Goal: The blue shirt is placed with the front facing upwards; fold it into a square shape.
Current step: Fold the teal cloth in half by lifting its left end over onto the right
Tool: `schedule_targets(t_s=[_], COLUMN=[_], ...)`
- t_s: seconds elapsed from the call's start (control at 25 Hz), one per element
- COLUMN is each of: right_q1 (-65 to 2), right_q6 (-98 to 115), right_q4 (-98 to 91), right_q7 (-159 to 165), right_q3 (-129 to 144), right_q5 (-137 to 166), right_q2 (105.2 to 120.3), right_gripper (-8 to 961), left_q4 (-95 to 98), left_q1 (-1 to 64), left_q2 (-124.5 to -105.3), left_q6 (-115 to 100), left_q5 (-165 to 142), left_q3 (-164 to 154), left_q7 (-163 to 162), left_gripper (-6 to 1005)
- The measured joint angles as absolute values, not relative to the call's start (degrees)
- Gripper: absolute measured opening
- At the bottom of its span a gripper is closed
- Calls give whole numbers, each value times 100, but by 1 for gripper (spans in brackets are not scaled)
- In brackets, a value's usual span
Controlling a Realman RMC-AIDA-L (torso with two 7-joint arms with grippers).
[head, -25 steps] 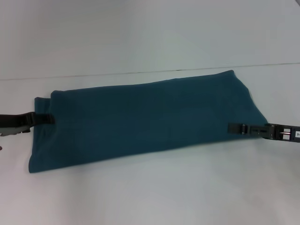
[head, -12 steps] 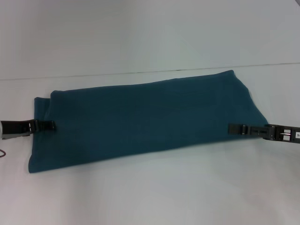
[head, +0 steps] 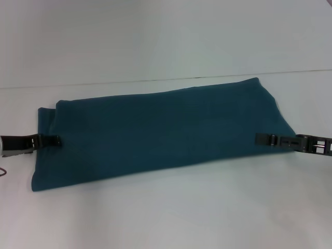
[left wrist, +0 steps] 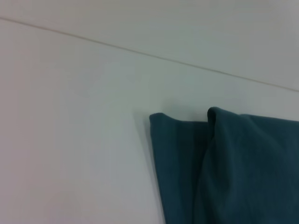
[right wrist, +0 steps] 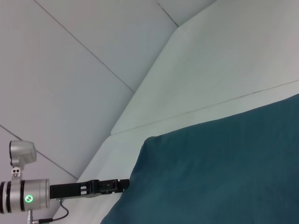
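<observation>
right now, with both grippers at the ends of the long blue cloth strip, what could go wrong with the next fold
1. The dark teal-blue folded shirt lies as a long strip skewed across the white table; folding end to end may leave the edges misaligned, not square.
2. At the left gripper end, the layers are offset, with an underlayer sticking out; a pinch there may catch only some layers.
3. The right gripper reaches well in over the shirt's end, but the cloth might still slip free when lifted.
</observation>
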State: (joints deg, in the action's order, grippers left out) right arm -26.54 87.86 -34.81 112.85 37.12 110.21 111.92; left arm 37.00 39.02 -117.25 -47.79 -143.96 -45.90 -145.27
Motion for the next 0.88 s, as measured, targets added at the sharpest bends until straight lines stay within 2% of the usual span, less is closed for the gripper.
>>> schedule_targets(t_s=[0.44, 0.68, 0.88], right_q1=[-2654, -2650, -2648], right_q6=[8797, 8799, 8797], right_q4=[-3453, -3446, -3441], right_q7=[11285, 11283, 11269], right_q3=[3709, 3709, 3709], right_q5=[11022, 11028, 11026], right_q2=[11192, 11190, 11188], right_gripper=[884, 883, 883], left_q4=[3693, 3843, 3896], left_q1=[3939, 4005, 4160], left_q2=[-11780, -11962, -12021], left_q6=[-4956, -5429, -5654], left_q5=[-14356, -14213, -14089], left_q3=[-4599, -4597, -4596], left_q7=[-14537, -14525, -14540], left_gripper=[886, 886, 830])
